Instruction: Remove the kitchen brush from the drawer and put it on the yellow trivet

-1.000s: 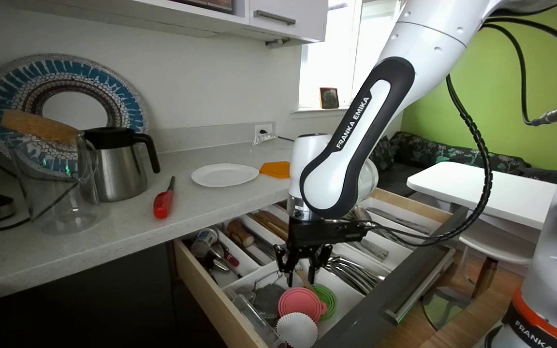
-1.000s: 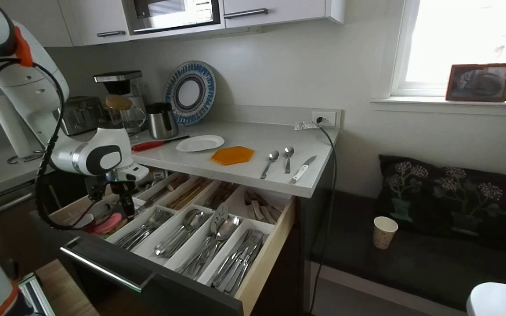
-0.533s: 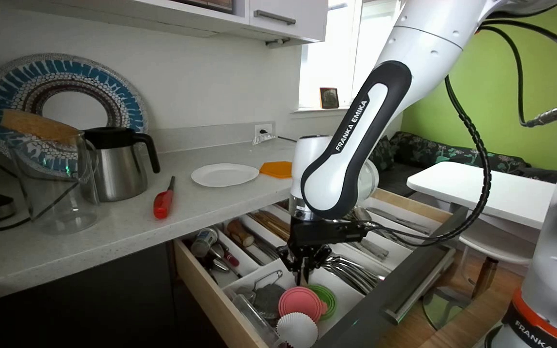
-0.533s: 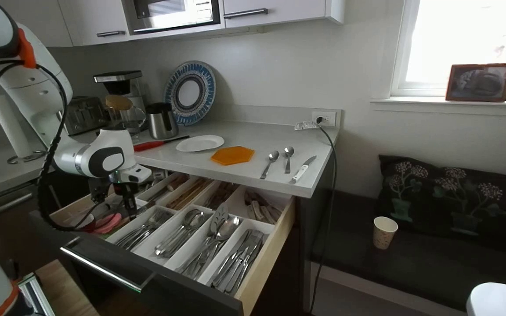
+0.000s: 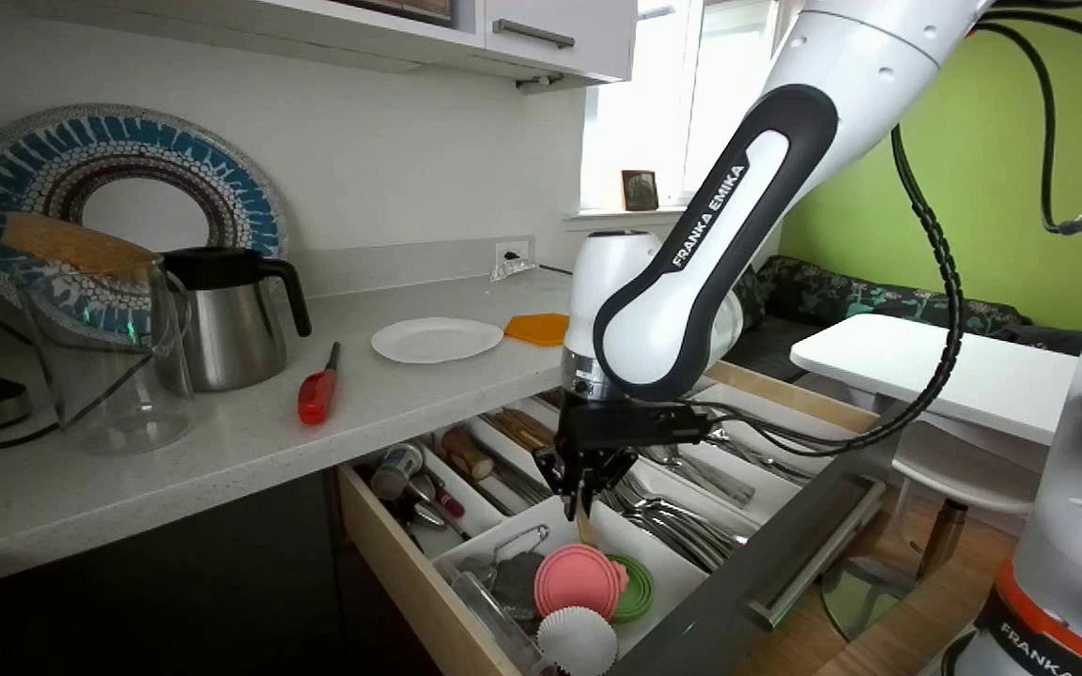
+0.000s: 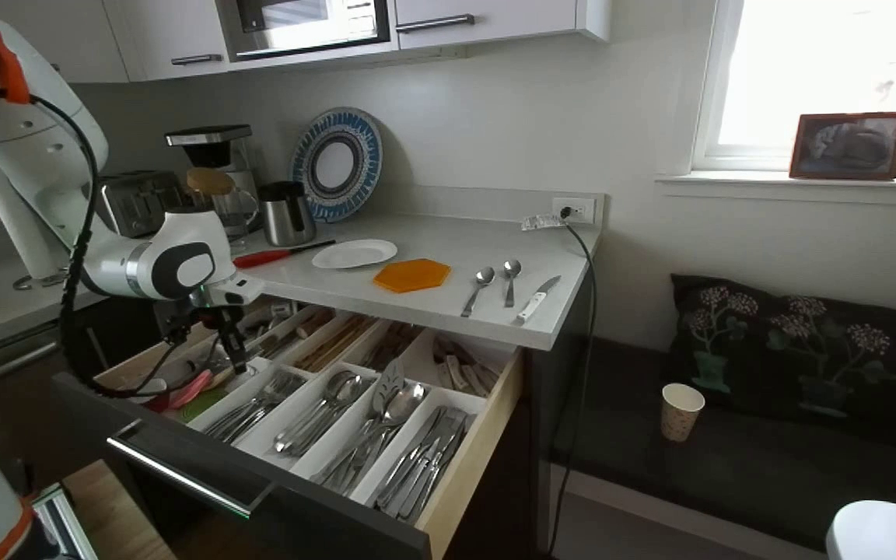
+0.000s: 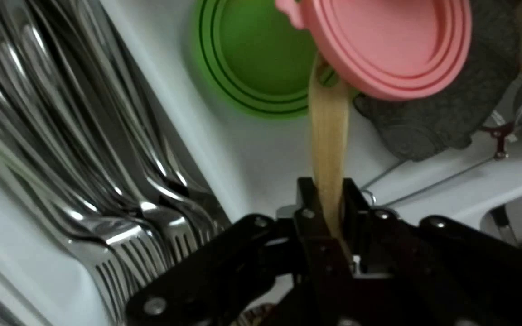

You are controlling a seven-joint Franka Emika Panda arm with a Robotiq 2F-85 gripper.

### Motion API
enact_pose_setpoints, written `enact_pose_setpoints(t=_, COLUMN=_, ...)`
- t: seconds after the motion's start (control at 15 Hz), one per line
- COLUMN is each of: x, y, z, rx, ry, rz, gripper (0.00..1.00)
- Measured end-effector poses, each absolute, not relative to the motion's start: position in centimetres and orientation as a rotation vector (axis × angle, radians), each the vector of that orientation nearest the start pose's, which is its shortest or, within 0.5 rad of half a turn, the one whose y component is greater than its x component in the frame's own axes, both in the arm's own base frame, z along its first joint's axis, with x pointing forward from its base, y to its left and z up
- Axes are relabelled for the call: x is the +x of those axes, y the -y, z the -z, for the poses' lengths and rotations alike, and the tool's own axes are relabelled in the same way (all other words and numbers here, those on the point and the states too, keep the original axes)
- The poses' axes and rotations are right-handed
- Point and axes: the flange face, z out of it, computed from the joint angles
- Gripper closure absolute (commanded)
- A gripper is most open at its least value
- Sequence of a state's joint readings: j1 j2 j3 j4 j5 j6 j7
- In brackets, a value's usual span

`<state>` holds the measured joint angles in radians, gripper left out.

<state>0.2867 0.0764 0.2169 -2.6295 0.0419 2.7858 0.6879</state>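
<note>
Over the last 0.5 s the gripper [image 7: 329, 190] has been closed on the presumed, wood-handled kitchen brush [image 7: 329, 131], which is tilted up slightly but still in the drawer [image 5: 409, 582]; lift-out is judged begun, transfer to the yellow trivet [image 6: 411, 275] pending.

A kitchen: cutlery drawer [image 6: 331, 525], toaster [image 6: 141, 204], steel jug [image 6: 289, 222], wall cabinets [image 6: 510, 19] over a counter [image 6: 460, 233]

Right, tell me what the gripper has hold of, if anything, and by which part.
A wooden handle, probably the brush's. The gripper clamps it away from its holed end; the other end is hidden.
</note>
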Motion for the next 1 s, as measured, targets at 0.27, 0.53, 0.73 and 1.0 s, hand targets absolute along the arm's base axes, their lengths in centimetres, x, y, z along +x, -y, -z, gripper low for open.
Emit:
enact_pose_setpoints(t=0.27, x=39.1, y=-20.7, z=-26.7, rx=-3.065, ry=-0.296, rz=0.256, gripper=0.96)
enact_pose_setpoints(t=0.53, x=39.6, y=-20.2, z=-29.9, rx=-3.073, ry=-0.293, rz=0.419, gripper=0.96)
enact_pose_setpoints(t=0.73, x=40.1, y=-19.4, z=-32.0, rx=-3.132, ry=-0.385, rz=0.444, gripper=0.96)
enact_pose_setpoints(t=1.0, x=41.5, y=-19.4, z=-36.0, rx=-3.239, ry=-0.524, rz=0.384, gripper=0.83)
